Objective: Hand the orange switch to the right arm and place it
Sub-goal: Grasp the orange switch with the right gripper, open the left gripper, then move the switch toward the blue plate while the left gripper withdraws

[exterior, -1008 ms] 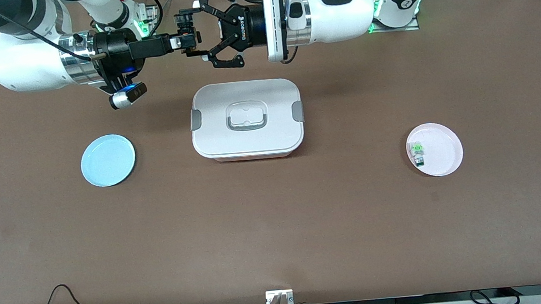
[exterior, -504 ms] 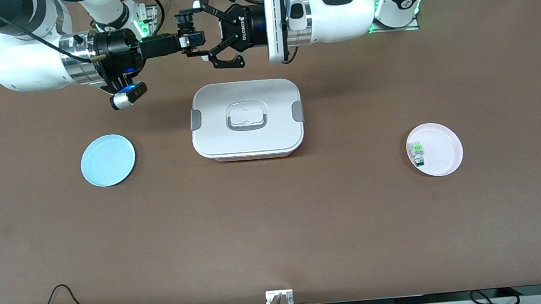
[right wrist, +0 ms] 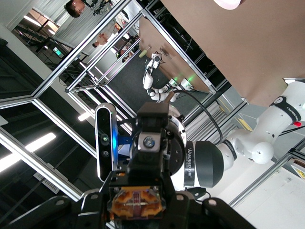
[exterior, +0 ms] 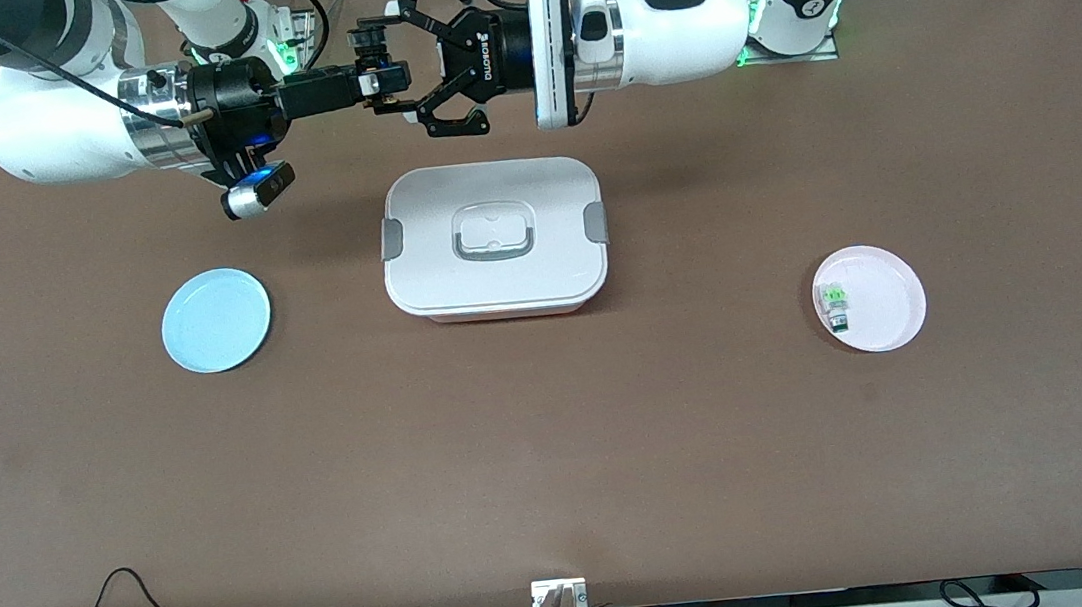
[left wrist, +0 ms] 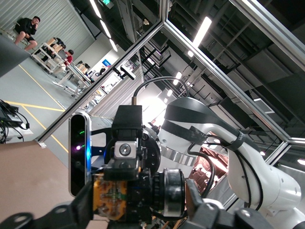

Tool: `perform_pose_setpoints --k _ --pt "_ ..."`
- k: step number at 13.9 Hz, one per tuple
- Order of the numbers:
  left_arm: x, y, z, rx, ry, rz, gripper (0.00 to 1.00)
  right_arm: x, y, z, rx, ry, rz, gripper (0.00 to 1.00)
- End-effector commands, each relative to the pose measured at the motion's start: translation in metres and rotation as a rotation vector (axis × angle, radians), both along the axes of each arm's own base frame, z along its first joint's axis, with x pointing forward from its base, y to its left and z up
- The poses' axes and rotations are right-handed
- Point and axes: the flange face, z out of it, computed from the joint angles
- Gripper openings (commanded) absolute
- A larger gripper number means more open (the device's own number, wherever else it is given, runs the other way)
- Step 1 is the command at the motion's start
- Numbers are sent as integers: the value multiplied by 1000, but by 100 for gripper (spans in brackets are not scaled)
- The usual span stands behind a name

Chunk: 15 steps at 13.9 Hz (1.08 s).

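The orange switch point(exterior: 377, 71) is held in the air between both grippers, over the table strip at the robots' end, above the edge of the white box. My left gripper point(exterior: 384, 71), the ROBOTIQ one, is opening around it lengthwise; the left wrist view shows its orange part point(left wrist: 106, 198) and black body between my left gripper's point(left wrist: 138, 206) fingers. My right gripper point(exterior: 380, 80), on the silver-ringed arm, meets it head-on. In the right wrist view my right gripper point(right wrist: 137, 206) sits tight against both sides of the switch's orange end point(right wrist: 138, 202).
A white lidded box point(exterior: 499, 283) stands mid-table below the grippers. A light blue plate point(exterior: 216, 320) lies toward the right arm's end. A pink plate point(exterior: 888, 307) toward the left arm's end holds a green-and-white component point(exterior: 834, 293) and a small dark piece point(exterior: 839, 320).
My right gripper has closed on the switch. The left gripper and switch have stayed in place.
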Motion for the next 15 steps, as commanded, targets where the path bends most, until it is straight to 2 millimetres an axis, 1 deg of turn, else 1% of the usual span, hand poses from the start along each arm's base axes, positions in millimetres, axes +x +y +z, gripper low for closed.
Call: perform_pose_setpoints --k 1,3,4,5,6,8,9,10,11,12,13,14,15 --pt "-4 3 13 -6 18 17 100 -4 -2 7 14 -14 -14 0" --pt "8 18 20 -6 6 51 100 -4 -2 8 15 -17 -14 0" --pt "16 29 23 -1 -3 74 100 -4 -2 8 15 -17 -14 0" --pt "26 43 24 8 -18 103 100 -4 -2 8 15 -17 -14 0" --pt "37 60 20 26 -29 137 100 -4 -1 10 17 -23 -13 0" --pt "74 108 12 44 -23 231 100 0 -3 12 0 -64 -5 0" --pt "89 132 0 67 -13 276 100 1 -6 12 -45 -113 14 0" --pt "101 156 -8 86 -5 320 100 5 -7 17 -100 -165 39 0" --pt "113 178 -12 95 0 360 100 14 -7 19 -170 -213 71 0" --pt "121 194 -14 101 3 390 100 21 -8 22 -238 -261 104 0" --pt "130 215 -19 113 7 425 100 26 -10 23 -321 -313 143 0" --pt "137 235 -28 147 0 448 100 29 -13 30 -413 -415 188 0" --pt "148 265 -31 208 -43 461 100 30 -16 33 -483 -512 237 0"
